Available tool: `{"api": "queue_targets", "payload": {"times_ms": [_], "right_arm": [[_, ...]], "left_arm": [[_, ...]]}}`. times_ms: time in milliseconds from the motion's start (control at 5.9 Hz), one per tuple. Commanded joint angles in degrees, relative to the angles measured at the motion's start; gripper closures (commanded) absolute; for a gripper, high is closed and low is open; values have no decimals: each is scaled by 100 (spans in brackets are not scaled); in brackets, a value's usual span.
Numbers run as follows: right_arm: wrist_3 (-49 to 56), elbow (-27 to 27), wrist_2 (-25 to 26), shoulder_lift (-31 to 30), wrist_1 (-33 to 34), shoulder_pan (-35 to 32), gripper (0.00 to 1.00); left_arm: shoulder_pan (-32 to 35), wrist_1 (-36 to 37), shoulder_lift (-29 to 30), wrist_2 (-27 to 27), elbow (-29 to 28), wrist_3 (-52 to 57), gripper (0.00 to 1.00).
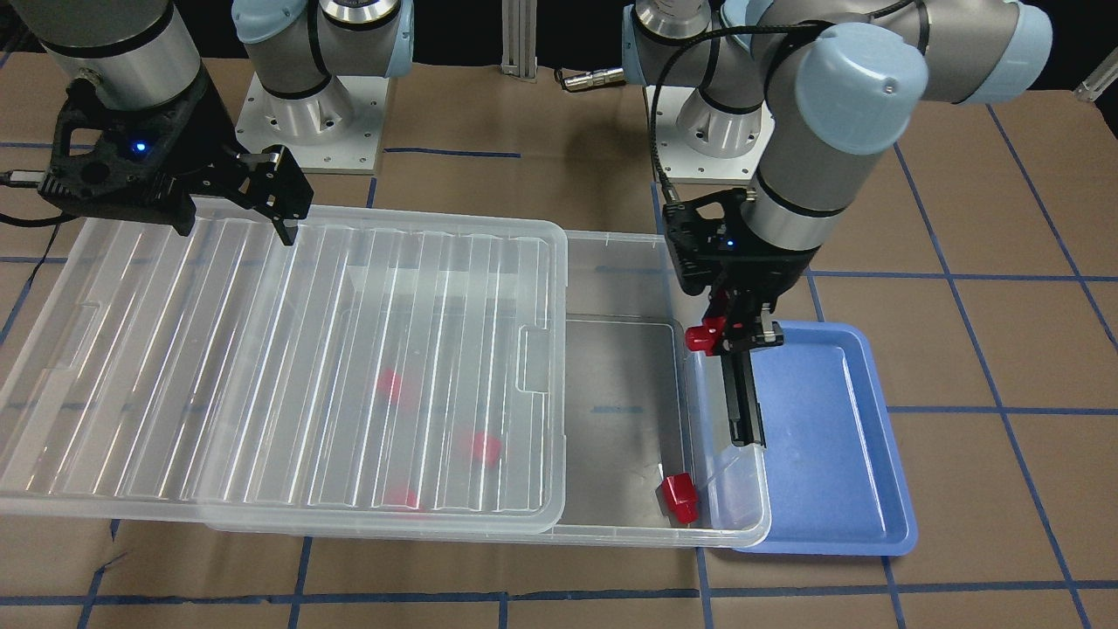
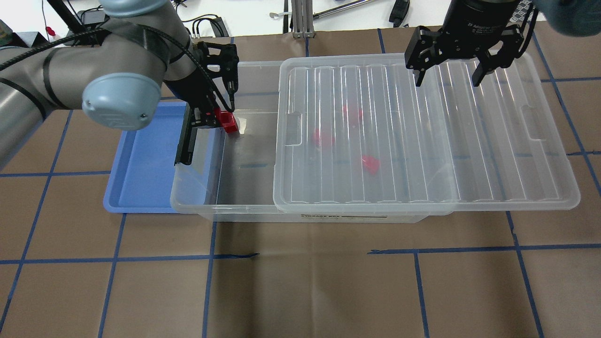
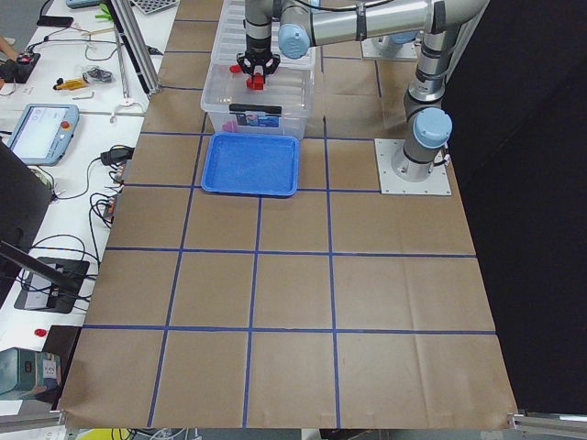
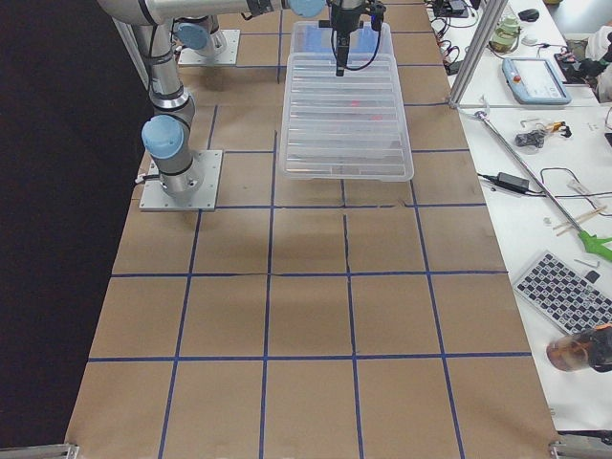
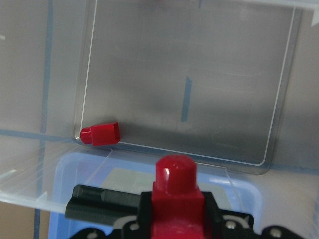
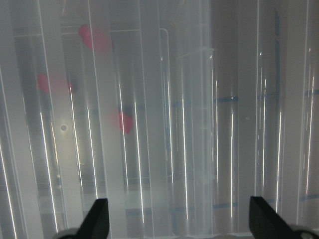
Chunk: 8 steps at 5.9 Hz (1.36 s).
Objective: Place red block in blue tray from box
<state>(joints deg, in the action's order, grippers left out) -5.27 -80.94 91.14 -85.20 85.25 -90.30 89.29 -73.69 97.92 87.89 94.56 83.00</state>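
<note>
My left gripper is shut on a red block, which also shows in the overhead view and the left wrist view. It holds the block above the end rim of the clear box, beside the blue tray. A second red block lies in the open corner of the box and shows in the left wrist view. Three more red blocks show blurred under the ribbed lid. My right gripper is open above the lid's far edge.
The lid is slid toward my right side, so it overhangs the box and leaves the end by the tray uncovered. A black latch bar hangs at that end, over the tray's edge. Brown paper with blue tape lines covers the table.
</note>
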Motion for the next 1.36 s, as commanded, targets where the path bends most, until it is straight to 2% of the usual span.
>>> {"api": "queue_targets", "payload": {"times_ms": [0,339,508,847,1186], "right_arm": [[17,-1,-9,3,-8,205,0],[385,8,17,3,-8,547,0],[700,8,0,3,-8,949,0],[2077,-10,-18,73,71,1871,0],[2556,-19,183,274,62,2426,0]], "left_arm": [[-856,-66,-10,-27,44,852,100],[-1343,38,122,-18,201,2362,100],[-1379,318,183,-18,412,2613,100],[-1467,1737,490,-18,1341,2677,99],[-1677,1911,929,-70,1538,2616,98]]}}
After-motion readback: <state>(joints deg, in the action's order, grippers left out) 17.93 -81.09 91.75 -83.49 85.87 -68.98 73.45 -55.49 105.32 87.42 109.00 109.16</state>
